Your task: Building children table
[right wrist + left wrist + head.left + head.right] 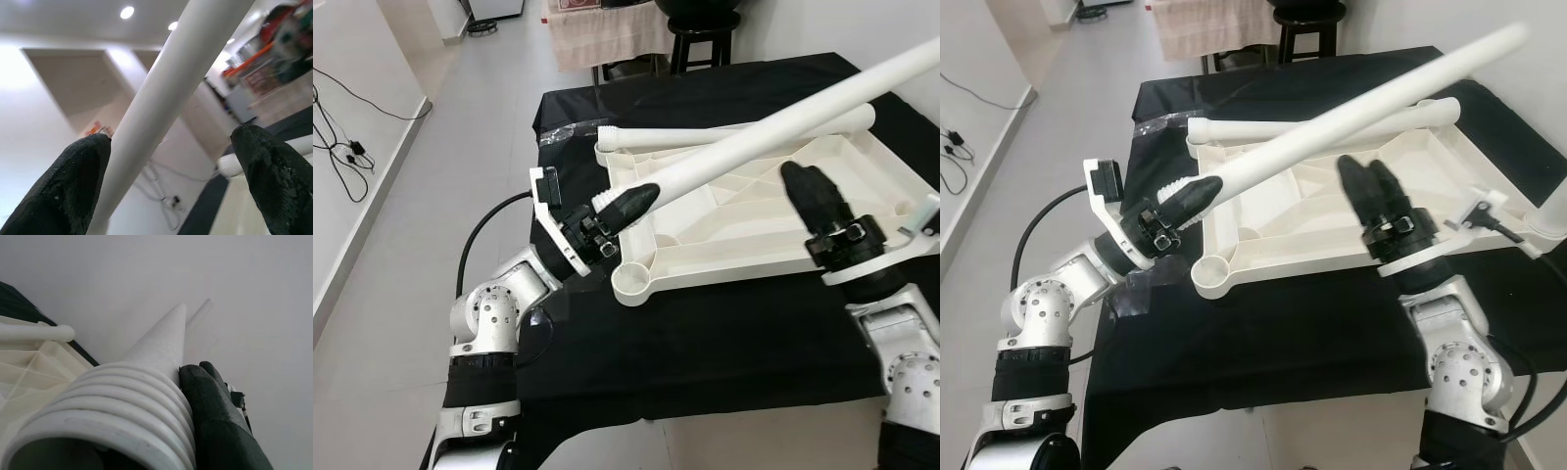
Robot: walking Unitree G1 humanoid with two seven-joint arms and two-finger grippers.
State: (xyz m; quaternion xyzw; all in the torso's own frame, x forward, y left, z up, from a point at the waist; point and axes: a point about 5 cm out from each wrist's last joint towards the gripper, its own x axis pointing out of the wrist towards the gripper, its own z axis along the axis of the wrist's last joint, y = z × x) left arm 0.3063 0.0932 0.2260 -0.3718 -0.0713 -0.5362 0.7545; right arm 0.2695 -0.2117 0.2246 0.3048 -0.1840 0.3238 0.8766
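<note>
An upturned white plastic tabletop point(744, 245) lies on the black-covered table. My left gripper point(631, 204) is shut on a long white table leg point(783, 122) just past its threaded end point(107, 406), one black finger point(215, 431) pressed along it. The leg slants up and to the right over the tabletop. My right gripper point(808, 186) stands open above the tabletop's right half, pointing up at the leg without touching it; the leg point(166, 98) crosses beyond its spread fingers point(68, 186). A round corner socket point(631, 282) sits near the left gripper.
A second white leg point(705, 137) lies along the tabletop's far edge. The black cloth point(705, 343) covers the work table. A black stool point(705, 34) and a draped cloth point(607, 34) stand behind. Cables point(342, 147) hang against the wall at left.
</note>
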